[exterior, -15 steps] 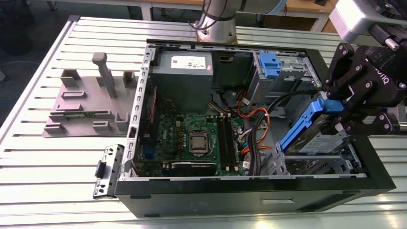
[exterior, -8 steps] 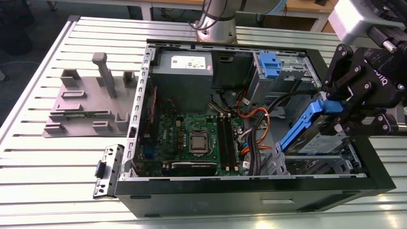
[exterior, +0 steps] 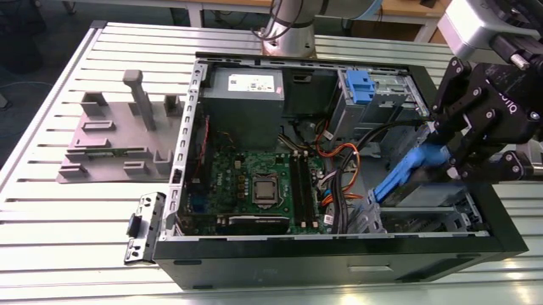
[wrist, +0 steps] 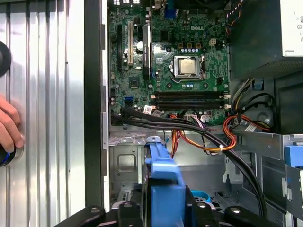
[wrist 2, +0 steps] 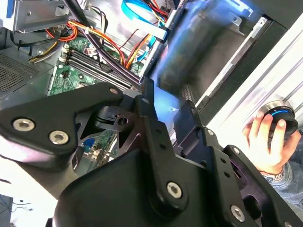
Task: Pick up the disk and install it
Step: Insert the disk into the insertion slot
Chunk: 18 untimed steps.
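A black tool (exterior: 441, 166), clamped on the blue-edged disk (exterior: 413, 170), holds it tilted over the open computer case's (exterior: 339, 244) drive bay, where squaring it with the slot should ease seating.

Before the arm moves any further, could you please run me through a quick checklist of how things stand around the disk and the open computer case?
1. Grip on the disk: ok; the gripper is shut on its blue bracket, also seen in the first wrist view.
2. Disk position: ok; it hangs tilted over the drive bay at the exterior view's right, not yet seated.
3. Cables: cannot tell; the orange and black bundles run beside the bay, clearance unclear.
4. Person's hand: not ok; it rests on the table beside the case, on a round knob.
5. Grey plastic stand: ok; outside the case, away from the arm.
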Motion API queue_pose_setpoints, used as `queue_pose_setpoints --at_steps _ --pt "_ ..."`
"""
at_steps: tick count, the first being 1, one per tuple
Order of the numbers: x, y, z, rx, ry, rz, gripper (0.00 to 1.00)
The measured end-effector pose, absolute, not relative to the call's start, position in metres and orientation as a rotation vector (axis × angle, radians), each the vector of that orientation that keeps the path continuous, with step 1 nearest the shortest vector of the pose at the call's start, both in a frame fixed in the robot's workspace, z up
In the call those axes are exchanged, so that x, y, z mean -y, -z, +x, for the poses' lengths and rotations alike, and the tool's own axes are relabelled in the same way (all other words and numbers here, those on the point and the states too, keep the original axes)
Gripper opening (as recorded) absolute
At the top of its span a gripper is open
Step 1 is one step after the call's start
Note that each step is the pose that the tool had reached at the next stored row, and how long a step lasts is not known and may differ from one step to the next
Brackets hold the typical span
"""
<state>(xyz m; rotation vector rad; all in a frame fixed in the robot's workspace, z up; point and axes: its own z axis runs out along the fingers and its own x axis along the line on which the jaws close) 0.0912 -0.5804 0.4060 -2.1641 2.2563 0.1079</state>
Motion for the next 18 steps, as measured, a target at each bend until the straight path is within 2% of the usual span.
queue_pose_setpoints --at_steps 9,10,11,13,14,16,18 --pt "0.5804 -0.4058 0.0913 -2.256 -0.108 -2.164 0.43" --pt "0.5804 -0.4058 0.0913 -2.256 -0.108 -2.164 0.36" --pt "0.5804 -0.4058 0.0913 -2.256 -0.108 -2.164 0.36" --pt "0.5804 -0.4057 0.0913 -2.256 -0.108 -2.164 0.24" --pt "0.5804 -0.4057 0.0913 -2.256 -0.108 -2.164 0.24" --pt "0.5804 -0.4057 0.0913 -2.256 -0.108 -2.164 0.13" --pt "0.5804 -0.4056 0.0912 -2.256 -0.108 -2.164 0.1"
